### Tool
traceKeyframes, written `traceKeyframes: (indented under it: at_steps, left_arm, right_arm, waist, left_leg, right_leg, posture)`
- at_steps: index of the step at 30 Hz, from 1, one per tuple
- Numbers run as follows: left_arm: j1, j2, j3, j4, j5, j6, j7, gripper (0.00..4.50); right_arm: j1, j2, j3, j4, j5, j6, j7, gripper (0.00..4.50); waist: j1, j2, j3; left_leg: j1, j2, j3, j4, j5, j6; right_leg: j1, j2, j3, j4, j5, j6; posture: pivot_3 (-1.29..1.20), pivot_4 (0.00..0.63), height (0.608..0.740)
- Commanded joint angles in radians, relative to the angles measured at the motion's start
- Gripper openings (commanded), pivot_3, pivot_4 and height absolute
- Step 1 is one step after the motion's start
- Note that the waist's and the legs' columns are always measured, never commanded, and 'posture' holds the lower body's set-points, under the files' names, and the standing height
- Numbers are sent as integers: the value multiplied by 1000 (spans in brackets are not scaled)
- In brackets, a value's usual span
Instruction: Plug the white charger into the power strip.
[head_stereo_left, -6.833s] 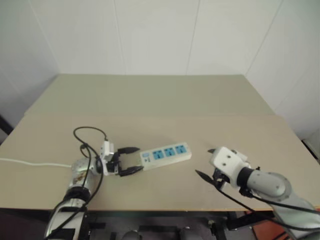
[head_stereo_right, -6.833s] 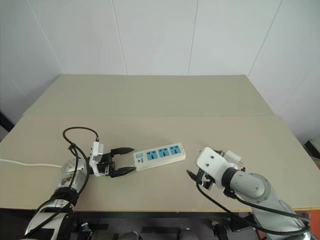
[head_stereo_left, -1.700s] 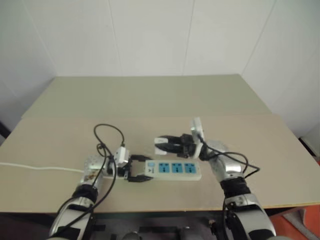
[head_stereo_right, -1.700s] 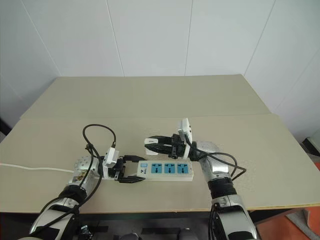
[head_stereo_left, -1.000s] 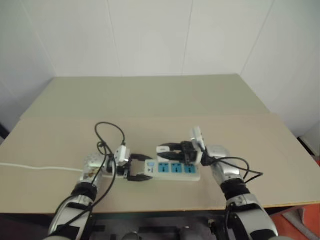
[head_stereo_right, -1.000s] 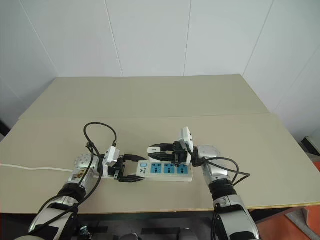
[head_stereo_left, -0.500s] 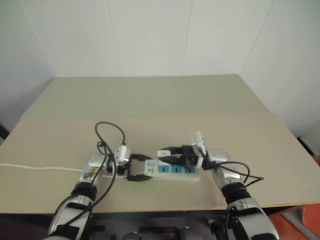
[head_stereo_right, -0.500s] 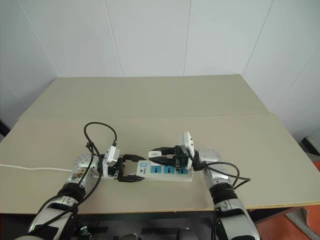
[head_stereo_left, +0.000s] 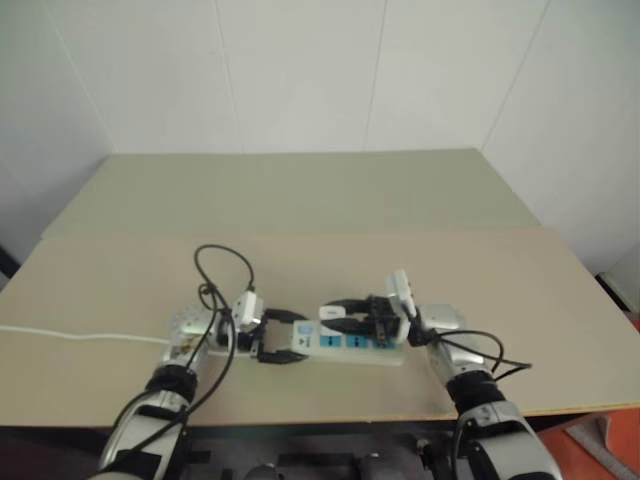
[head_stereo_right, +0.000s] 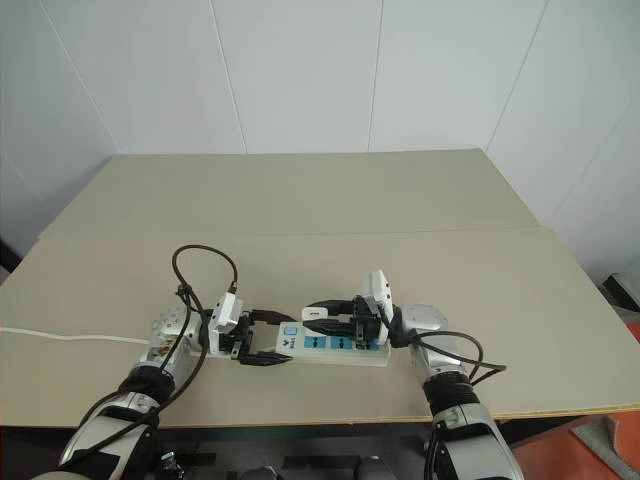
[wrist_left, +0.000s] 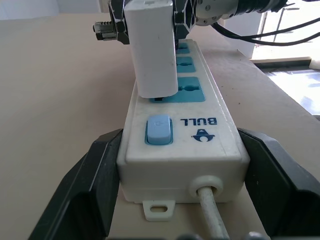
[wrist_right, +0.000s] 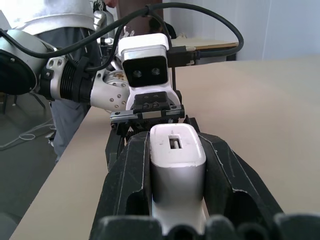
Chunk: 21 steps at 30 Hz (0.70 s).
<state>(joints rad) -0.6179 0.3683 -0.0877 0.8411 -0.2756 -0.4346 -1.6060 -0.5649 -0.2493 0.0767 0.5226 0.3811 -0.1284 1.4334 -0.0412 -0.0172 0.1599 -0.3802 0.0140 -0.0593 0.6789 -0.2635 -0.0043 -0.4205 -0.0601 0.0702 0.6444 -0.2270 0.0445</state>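
Right gripper (wrist_right: 177, 200) clamped on the white charger (wrist_left: 152, 47), which stands over the outlet nearest the switch (wrist_left: 158, 129), its base at the outlet face; prongs hidden, so seating depth cannot be told. Left gripper (wrist_left: 180, 170) clamped across the cord end of the power strip (head_stereo_right: 335, 345), pinning it to the table (head_stereo_right: 500, 300). To seat well, press straight down, keeping the charger square to the outlet while the strip is held flat.

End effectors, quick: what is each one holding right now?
Left end effector: closed on the switch end of the long white plastic power strip.
Right end effector: closed on the small white plastic charger block.
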Motion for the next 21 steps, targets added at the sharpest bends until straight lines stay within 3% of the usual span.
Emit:
traceKeyframes:
  at_steps: [1, 11, 21]
  left_arm:
    - [8, 11, -2, -13, 15, 2, -4, 3234]
    - [16, 13, -2, -22, 11, 6, -4, 3234]
    - [35, 5, -3, -37, 6, 10, 13, 3234]
  right_arm:
    - [26, -16, -9, 36, -6, -42, 28, 1113]
    - [42, 9, -3, 114, -29, -173, 27, 1113]
    - [35, 26, 30, 226, -73, -214, 12, 1113]
  waist:
    - [0, 0, 0]
    - [-1, 0, 0]
    - [-4, -1, -1]
  left_leg:
    - [0, 0, 0, 0, 0, 0]
    - [5, 0, 0, 0, 0, 0]
    - [24, 1, 0, -5, 0, 0]
  right_leg:
    - [0, 0, 0, 0, 0, 0]
    - [5, 0, 0, -1, 0, 0]
    - [25, 0, 0, -5, -1, 0]
  posture:
    - [0, 150, 740]
    - [0, 150, 740]
    - [0, 150, 740]
